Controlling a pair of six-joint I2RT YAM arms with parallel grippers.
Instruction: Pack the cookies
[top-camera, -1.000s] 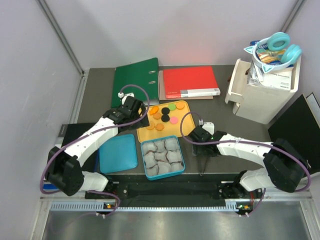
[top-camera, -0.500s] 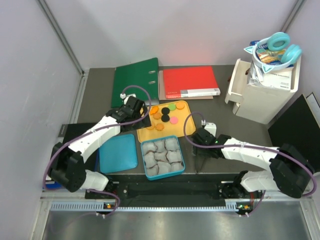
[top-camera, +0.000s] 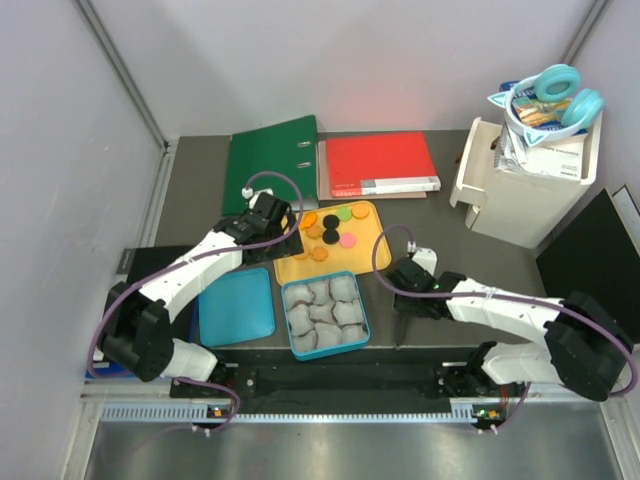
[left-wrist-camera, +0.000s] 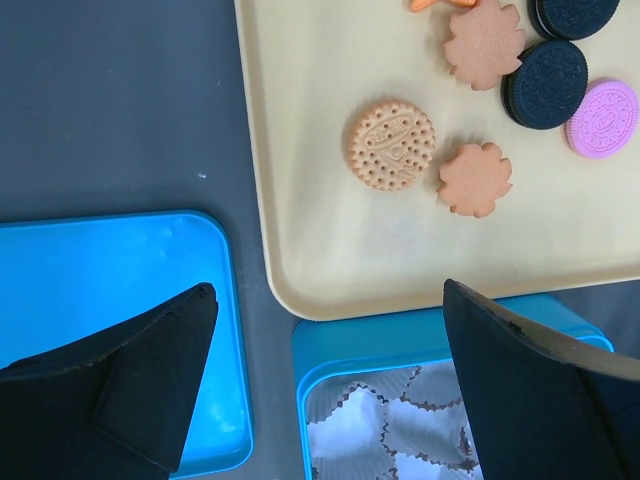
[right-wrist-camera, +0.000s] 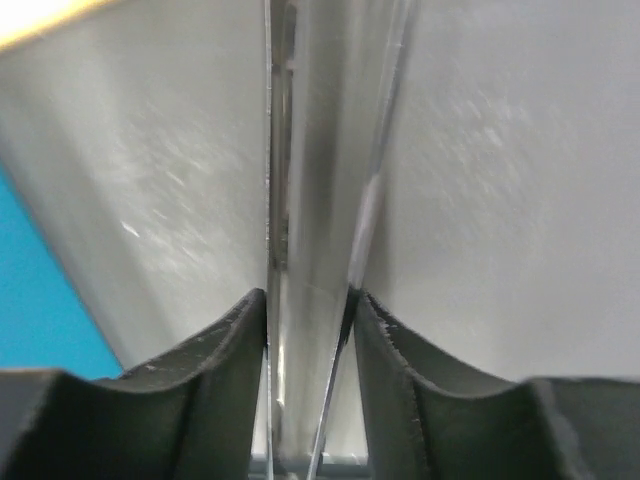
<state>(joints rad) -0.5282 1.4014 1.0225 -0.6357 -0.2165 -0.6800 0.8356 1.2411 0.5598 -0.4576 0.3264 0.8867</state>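
While the cookies (top-camera: 330, 228) lay on the yellow tray (top-camera: 290, 268), at 12 o'clock from the blue box (top-camera: 286, 322) in the top view, the left gripper (top-camera: 286, 238) hung over the tray's 9 o'clock edge. The right gripper (top-camera: 403, 303) sat at 3 o'clock from the box, on a thin shiny tool (top-camera: 399, 332).

In the left wrist view, the left jaws stood wide apart and held nothing. The cookies were at 12 o'clock.

In the right wrist view, the fingers (right-wrist-camera: 230, 340) pressed the tool from both sides. I think it should squeeze softly, keep the tool straight and lift slowly, so that nothing slips.
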